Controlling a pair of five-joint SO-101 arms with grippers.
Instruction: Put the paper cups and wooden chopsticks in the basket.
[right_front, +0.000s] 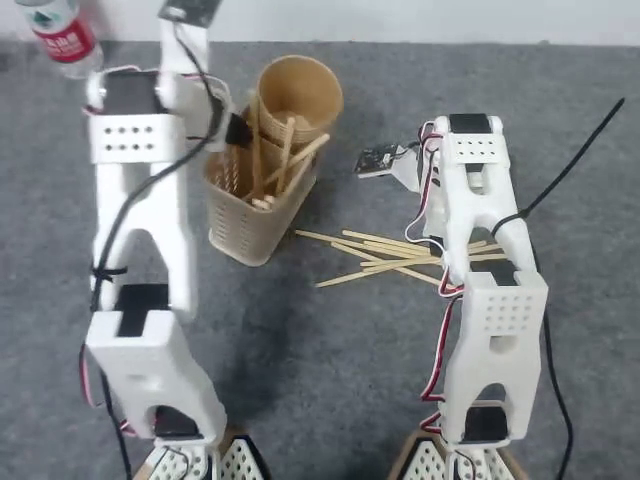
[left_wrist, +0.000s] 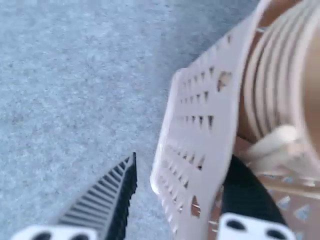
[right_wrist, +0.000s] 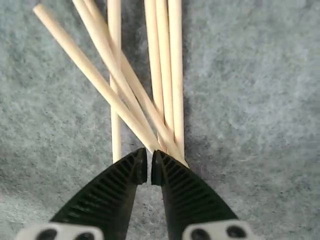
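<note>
Left gripper (left_wrist: 182, 167): fingers released, straddling the basket (right_front: 255, 225) wall, one inside, one outside.
Right gripper (right_wrist: 150, 167): fingers clenched together at the ends of the loose chopsticks (right_front: 395, 255); cannot tell if any is pinched.
Paper cups (right_front: 300, 95): stacked, tilted, in the basket among more chopsticks.
Position of loose chopsticks: scattered on the bench (right_front: 330, 380), beside the basket.

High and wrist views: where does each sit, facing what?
High view: above the table, looking down on left arm, right arm, basket, chopsticks.
Left wrist view: on left arm, faces basket wall; left gripper straddles it.
Right wrist view: on right arm, faces chopsticks; right gripper at their ends.
High and left share the basket; high and right, the chopsticks.
</note>
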